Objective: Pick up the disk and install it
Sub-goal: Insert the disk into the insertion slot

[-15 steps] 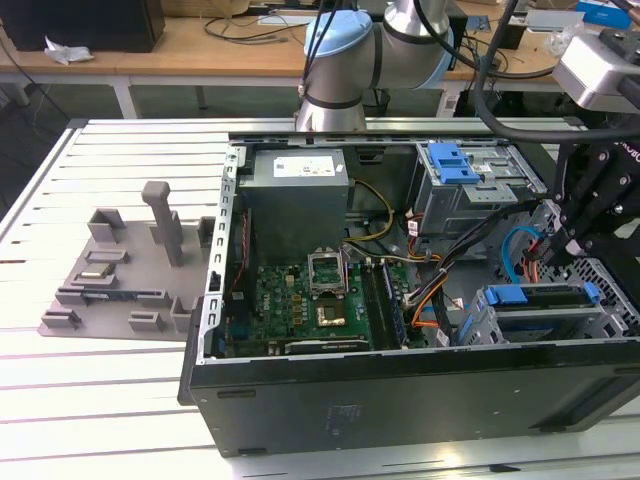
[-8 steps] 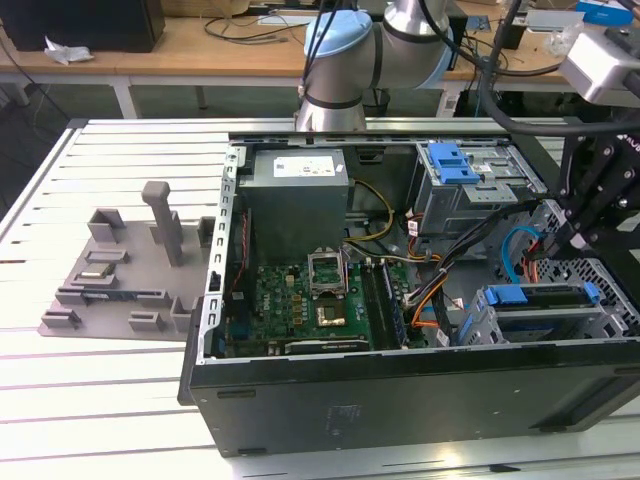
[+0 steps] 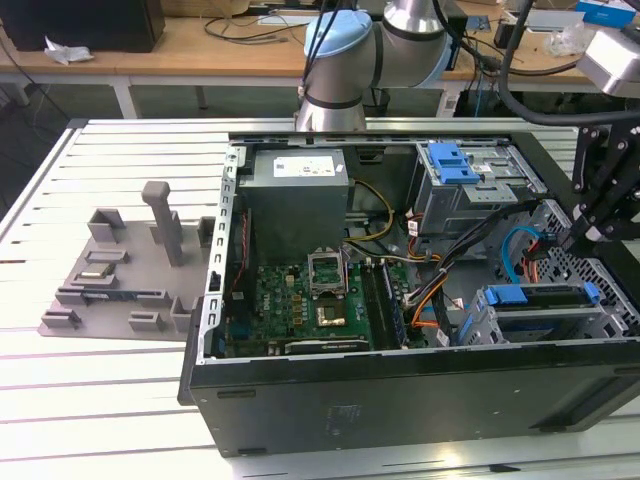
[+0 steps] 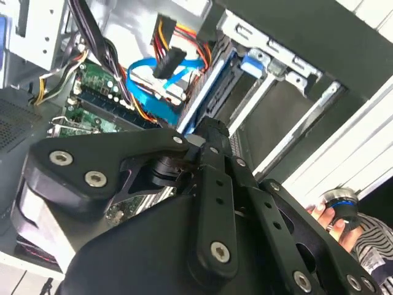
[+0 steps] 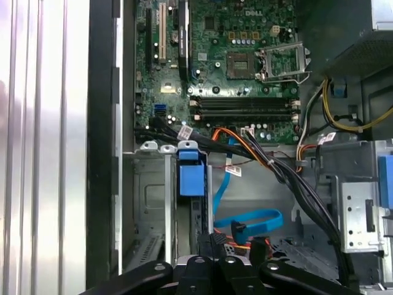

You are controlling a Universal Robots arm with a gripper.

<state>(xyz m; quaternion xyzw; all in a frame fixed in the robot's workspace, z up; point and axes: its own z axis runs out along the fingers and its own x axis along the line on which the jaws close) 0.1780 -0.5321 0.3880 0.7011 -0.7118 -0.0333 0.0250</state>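
One disk (image 3: 540, 300) seated in case bay, one pincer (image 3: 590, 225) above

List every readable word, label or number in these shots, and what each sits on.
No text can be quoted with confidence.
White sticker on the grey power supply box, exterior view: print too small to read.
Motherboard, first wrist view: fine white markings, most too small to read, none quoted.
White tags on the cables, first wrist view: blurred, unreadable.
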